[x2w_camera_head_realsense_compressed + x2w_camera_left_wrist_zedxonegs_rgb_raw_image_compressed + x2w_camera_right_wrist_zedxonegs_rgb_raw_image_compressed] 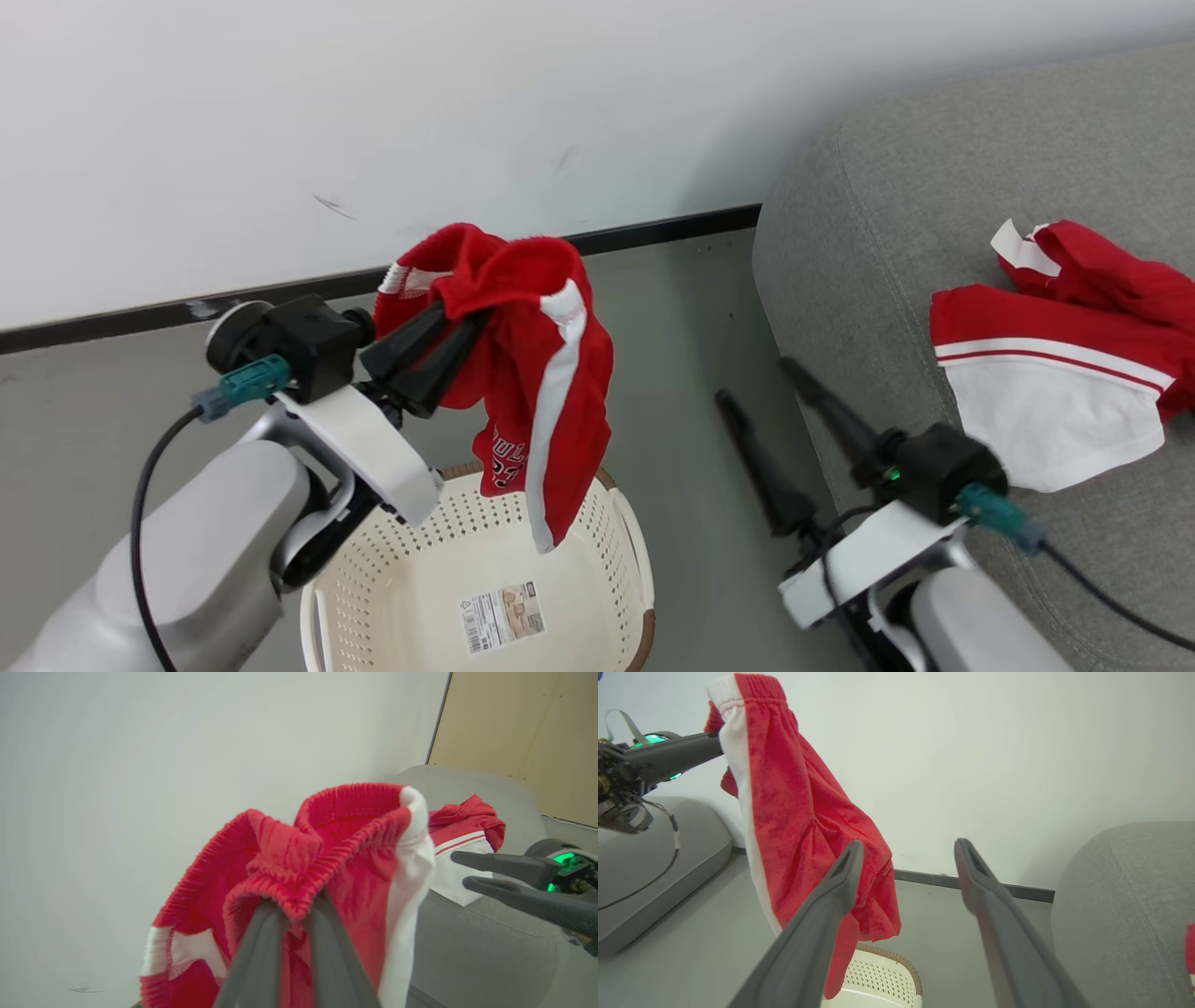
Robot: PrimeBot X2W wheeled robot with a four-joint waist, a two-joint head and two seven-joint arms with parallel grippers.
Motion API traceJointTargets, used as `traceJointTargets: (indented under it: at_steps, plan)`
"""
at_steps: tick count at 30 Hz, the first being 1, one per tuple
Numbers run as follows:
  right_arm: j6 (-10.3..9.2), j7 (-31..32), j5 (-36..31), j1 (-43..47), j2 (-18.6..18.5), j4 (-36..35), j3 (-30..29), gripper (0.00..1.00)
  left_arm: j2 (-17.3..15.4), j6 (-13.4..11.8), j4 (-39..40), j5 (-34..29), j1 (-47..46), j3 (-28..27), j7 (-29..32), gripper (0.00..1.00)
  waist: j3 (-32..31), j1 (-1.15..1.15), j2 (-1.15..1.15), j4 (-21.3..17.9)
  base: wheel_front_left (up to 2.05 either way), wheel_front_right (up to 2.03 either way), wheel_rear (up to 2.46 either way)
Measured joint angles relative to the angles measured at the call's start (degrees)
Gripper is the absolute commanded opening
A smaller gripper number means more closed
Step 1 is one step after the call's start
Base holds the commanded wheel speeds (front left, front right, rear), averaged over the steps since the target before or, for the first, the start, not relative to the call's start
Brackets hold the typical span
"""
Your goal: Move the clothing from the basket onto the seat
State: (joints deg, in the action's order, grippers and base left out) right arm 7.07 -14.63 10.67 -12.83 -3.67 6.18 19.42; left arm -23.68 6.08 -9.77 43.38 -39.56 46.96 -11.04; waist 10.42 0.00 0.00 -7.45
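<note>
Left gripper is clamped shut on the elastic waistband of the red shorts, fingers pointing right and slightly up in the head view. The shorts hang free with their long axis vertical: bunched waistband at top, leg hem pointing down, white side stripe running top to bottom. The hem sits over the opening of the basket; contact unclear. A label sticker lies on the basket bottom. Right gripper has its jaws spread wide and holds nothing; it is over the floor gap beside the sofa, fingers pointing up-left. Second red garment lies flat on the sofa cushion, long axis roughly left-right, white panel toward the near edge.
</note>
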Motion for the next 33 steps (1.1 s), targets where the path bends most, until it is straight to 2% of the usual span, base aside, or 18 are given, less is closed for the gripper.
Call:
traceJointTargets:
  at_steps: [1,12,19,28,33]
  plan:
    - [0.0,0.0,0.0,0.0,0.0,0.0,0.0,1.0,0.0,0.0,0.0,0.0,0.0,0.0,0.0,0.0,0.0,0.0,0.0,0.0,0.0,0.0,0.0]
    - [0.01,0.0,1.46,-2.98,0.07,3.68,14.56,1.0,3.49,-0.22,0.23,0.52,-0.19,2.23,2.88,0.0,-2.53,0.0,0.0,1.98,0.0,0.0,0.0]
    - [0.01,0.0,1.88,-8.01,0.11,6.03,14.99,1.0,5.13,-0.3,1.24,0.97,-0.3,3.64,4.01,0.0,-2.8,0.0,0.0,3.42,0.0,0.0,0.0]
    - [0.0,0.0,1.94,-10.73,0.11,16.22,15.12,1.0,6.59,-0.36,2.88,0.96,-1.07,5.04,5.04,0.0,-2.68,0.0,0.0,5.38,0.0,0.0,0.0]
    - [0.01,0.01,2.98,-12.59,0.1,19.51,15.29,1.0,7.33,-0.35,3.59,0.89,-1.18,5.93,5.52,0.0,-2.52,0.0,0.0,6.58,0.0,0.0,0.0]
